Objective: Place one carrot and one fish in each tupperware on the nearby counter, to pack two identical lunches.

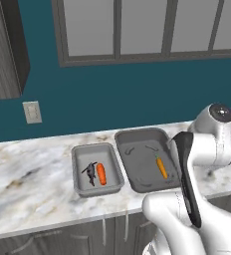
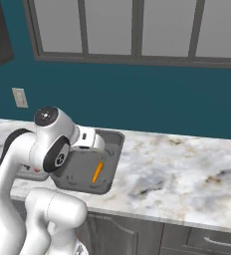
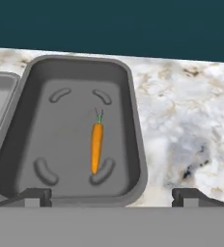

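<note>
Standing wide apart at the bottom of the hand view, the two dark finger tips of the gripper are seen with nothing held between them. Just beyond them the larger, darker grey rectangular tupperware tray is recorded, with rounded corners and a flared rim. One slim orange carrot with a green top is found lying lengthwise on its floor. To one side, touching or nearly touching, the smaller, lighter grey tupperware tray is listed. A shorter, thicker orange carrot and a small dark grey fish are held in it, side by side. Both trays are set on the white-and-grey marbled stone counter, over dark grey wood-grain cabinet doors.
</note>
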Robot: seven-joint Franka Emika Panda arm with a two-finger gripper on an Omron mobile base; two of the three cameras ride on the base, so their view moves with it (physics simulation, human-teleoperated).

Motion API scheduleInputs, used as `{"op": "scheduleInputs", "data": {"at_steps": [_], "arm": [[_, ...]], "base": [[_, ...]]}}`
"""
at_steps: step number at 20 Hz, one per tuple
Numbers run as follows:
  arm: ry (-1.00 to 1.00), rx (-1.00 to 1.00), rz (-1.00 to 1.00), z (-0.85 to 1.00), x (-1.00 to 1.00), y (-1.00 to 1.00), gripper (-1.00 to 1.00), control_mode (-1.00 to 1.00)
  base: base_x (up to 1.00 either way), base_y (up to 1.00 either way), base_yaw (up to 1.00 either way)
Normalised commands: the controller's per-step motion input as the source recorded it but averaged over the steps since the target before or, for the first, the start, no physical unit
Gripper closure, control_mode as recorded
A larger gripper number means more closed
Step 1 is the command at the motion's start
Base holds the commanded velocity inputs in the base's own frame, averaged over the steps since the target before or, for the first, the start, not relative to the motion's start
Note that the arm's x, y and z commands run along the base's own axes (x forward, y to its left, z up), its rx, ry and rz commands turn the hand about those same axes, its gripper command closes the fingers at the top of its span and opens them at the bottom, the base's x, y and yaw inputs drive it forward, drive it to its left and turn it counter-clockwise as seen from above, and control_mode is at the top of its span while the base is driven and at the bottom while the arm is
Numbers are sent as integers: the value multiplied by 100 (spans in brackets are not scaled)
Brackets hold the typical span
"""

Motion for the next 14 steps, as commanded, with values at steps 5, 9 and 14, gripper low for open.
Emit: {"op": "scheduleInputs", "data": {"at_steps": [5, 9, 14], "arm": [[-7, -2, 11, 29, -69, 0, -100, -100], [-17, -6, 13, -3, -88, 0, -100, -100], [-5, -3, 6, -9, -39, 1, -100, 100]], "base": [[0, 0, 0], [0, 0, 0], [-50, 7, 7]]}}
